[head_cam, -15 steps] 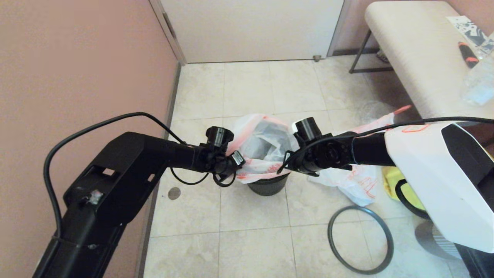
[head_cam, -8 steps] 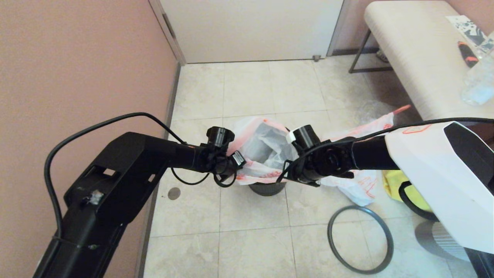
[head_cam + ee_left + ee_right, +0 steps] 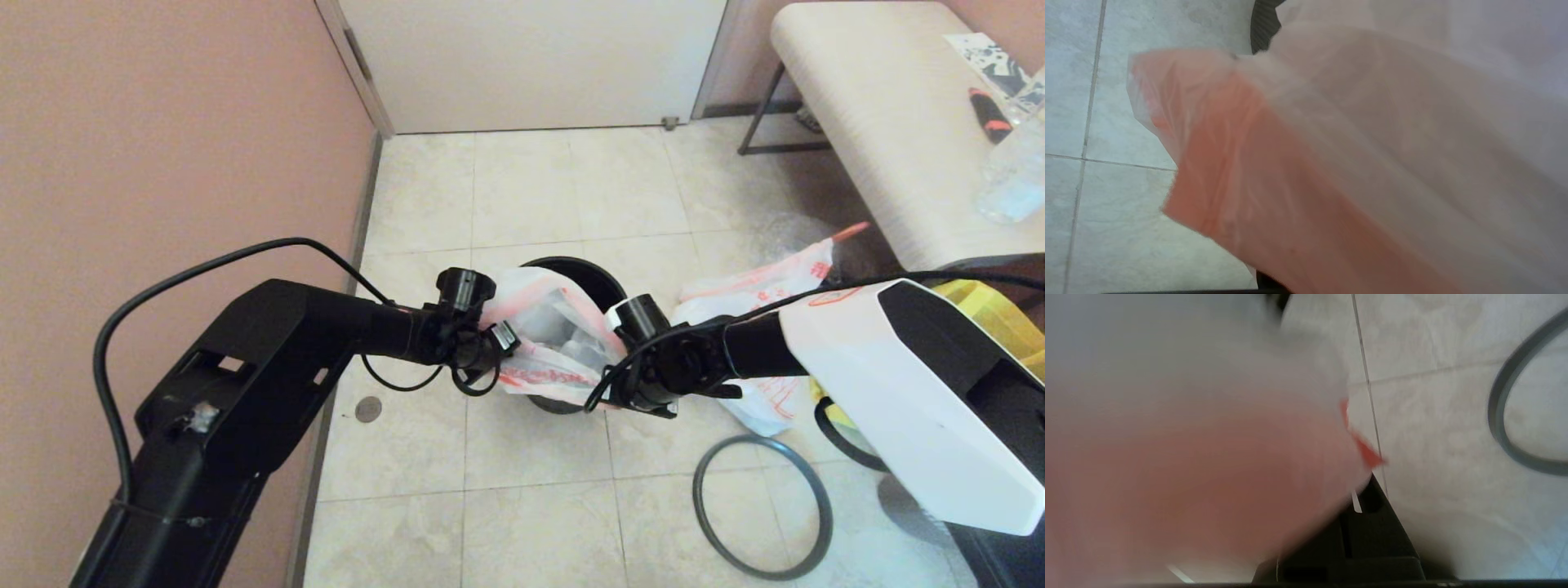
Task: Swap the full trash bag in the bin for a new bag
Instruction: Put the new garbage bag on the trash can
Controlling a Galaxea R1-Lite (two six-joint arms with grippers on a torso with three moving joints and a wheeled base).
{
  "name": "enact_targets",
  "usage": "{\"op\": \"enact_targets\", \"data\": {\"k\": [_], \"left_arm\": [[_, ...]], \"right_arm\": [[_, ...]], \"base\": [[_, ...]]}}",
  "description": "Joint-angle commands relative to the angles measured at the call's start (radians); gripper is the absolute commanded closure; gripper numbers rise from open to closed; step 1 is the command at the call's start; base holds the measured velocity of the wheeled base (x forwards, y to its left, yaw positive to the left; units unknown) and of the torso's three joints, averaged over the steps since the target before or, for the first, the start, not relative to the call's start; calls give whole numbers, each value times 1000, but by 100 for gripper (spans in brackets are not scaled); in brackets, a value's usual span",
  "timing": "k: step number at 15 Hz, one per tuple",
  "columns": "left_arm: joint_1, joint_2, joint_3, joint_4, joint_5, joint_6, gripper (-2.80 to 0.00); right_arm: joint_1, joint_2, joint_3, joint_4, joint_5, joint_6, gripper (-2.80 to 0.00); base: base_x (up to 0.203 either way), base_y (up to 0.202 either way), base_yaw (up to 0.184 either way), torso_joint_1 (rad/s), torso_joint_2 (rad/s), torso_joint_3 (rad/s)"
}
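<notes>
new bag point(image 3: 545, 343): you see thin white plastic, pink-orange edge band, stretched over the black bin point(image 3: 581, 273), far rim bare | left end effector point(image 3: 500, 341): clenched on the bag's left edge | right end effector point(image 3: 611, 377): clamped on its right edge | full trash bag point(image 3: 755, 282): floor, right of bin | grey hoop point(image 3: 762, 506): floor, nearer you

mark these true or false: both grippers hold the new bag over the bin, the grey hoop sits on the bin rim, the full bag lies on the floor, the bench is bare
1. Both the left gripper and the right gripper hold the new bag over the bin: true.
2. The grey hoop sits on the bin's rim: false, it lies on the floor.
3. The full trash bag lies on the floor: true.
4. The bench is bare: false, items lie on it.
</notes>
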Motion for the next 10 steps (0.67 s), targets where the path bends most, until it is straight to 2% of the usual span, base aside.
{"op": "enact_targets", "data": {"k": [1,4,6,9,10], "left_arm": [[1,-2,0,0,-1,-13,0],[1,-4,-2,0,-4,-21,0],[1,-5,-2,0,-6,-23,0],[23,-13,0,1,-86,-53,0],[23,-13,0,1,-84,-53,0]], "right_arm": [[-30,105,-95,7,-5,-3,0],[-93,159,-143,-23,-10,-72,0],[-122,161,-146,-61,-11,-83,0],[-163,138,-146,-114,-21,-91,0],[-163,119,-140,-111,-25,-88,0]], "base": [[0,0,0,0,0,0],[0,0,0,0,0,0],[0,0,0,0,0,0],[0,0,0,0,0,0],[0,0,0,0,0,0]]}}
